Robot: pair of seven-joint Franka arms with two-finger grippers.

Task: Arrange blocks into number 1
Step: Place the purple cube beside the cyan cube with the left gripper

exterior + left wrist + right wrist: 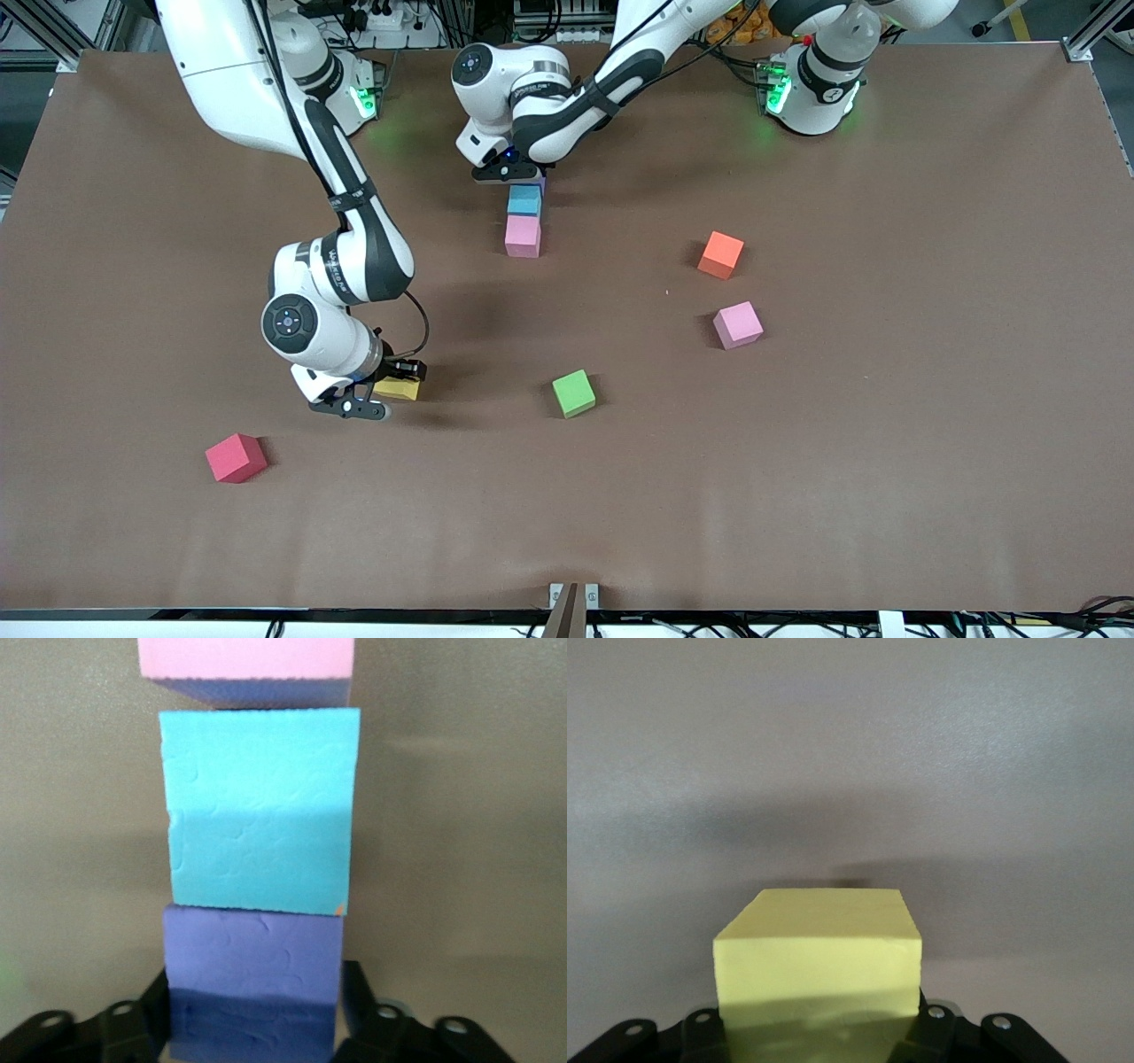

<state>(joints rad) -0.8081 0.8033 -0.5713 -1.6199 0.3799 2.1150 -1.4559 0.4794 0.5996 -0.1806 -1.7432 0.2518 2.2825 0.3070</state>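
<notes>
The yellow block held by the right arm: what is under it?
The yellow block sits between the fingers of the right end effector. Only brown table shows around it. It is lifted off the table.

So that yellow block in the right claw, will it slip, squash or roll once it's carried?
The yellow block looks like matte foam, so it is probably light and grippy rather than slippery in the right claw. Its dimpled surface suggests that it may squash slightly under a firm squeeze. With flat faces and square edges, it should sit still when set down, not roll.
</notes>
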